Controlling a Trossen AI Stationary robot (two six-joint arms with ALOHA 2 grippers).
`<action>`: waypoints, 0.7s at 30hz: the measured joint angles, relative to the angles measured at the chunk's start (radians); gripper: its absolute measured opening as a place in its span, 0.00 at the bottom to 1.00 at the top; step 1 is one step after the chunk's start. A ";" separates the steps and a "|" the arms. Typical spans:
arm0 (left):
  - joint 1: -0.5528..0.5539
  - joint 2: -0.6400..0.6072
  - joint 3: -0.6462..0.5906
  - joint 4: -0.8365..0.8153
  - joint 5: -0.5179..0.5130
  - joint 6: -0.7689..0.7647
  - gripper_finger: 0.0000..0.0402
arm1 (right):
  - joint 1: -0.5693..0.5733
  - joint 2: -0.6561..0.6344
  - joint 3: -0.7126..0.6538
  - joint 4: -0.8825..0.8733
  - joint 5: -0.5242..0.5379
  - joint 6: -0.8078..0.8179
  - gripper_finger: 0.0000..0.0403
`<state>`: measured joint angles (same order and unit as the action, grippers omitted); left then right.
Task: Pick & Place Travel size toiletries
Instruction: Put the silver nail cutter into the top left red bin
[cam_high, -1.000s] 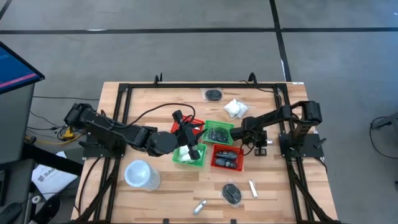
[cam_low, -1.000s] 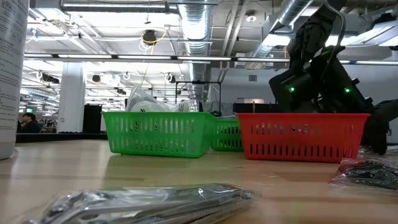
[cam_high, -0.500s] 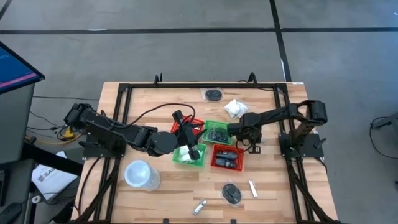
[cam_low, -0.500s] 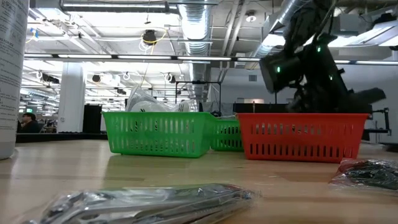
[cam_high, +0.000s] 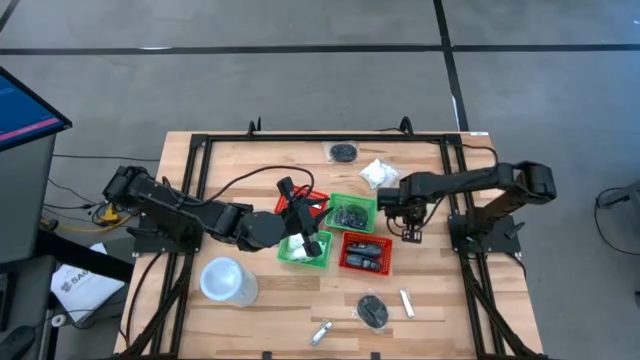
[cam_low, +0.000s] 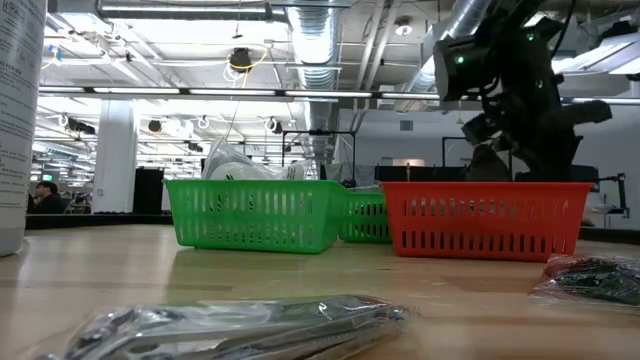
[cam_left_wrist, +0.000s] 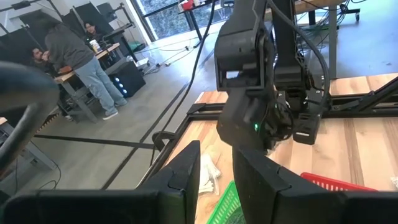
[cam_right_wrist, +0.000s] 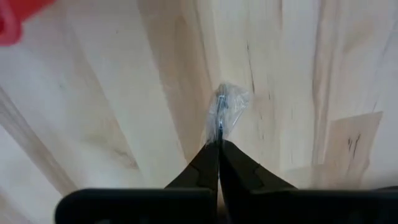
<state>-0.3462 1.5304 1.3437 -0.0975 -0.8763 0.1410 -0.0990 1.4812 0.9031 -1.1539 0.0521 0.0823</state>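
Note:
My right gripper (cam_right_wrist: 219, 146) points down over the bare wood right of the baskets (cam_high: 408, 228), shut on a small clear-wrapped packet (cam_right_wrist: 222, 111). My left gripper (cam_left_wrist: 216, 180) hovers roughly level over the nearer green basket (cam_high: 305, 250). A gap shows between its fingers and nothing is in it. Loose toiletries lie on the table: a black bundle (cam_high: 343, 152) and a white packet (cam_high: 377, 173) at the far side, another black bundle (cam_high: 373, 311) and two silvery tubes (cam_high: 407, 302) (cam_high: 321, 332) near the front. My right gripper pinches the clear packet by one edge of its wrap (cam_right_wrist: 219, 134), only at the fingertips, coming from above and pointing down. The packet hangs below the fingers, over the wooden table top.
A red basket (cam_high: 364, 252) with dark pieces and a green basket (cam_high: 352, 212) with black bundles stand mid-table. Another red basket (cam_high: 312, 198) lies partly under the left arm. A large white cup (cam_high: 222, 279) stands front left. A black frame (cam_high: 455, 150) borders the table.
My right gripper has risen from just above the table beside the red basket, and has moved a little toward the table's middle.

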 joint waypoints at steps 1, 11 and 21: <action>0.000 0.000 0.000 0.000 0.000 0.000 0.21 | 0.000 -0.011 0.000 0.000 0.000 0.006 0.00; 0.000 0.000 0.000 0.000 0.000 0.000 0.21 | 0.002 -0.124 0.000 0.015 0.000 0.042 0.00; 0.000 0.000 0.000 0.000 -0.001 0.000 0.21 | 0.051 -0.237 0.000 0.204 0.000 0.042 0.00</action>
<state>-0.3463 1.5303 1.3437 -0.0971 -0.8770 0.1410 -0.0480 1.2445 0.9031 -0.9495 0.0520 0.1242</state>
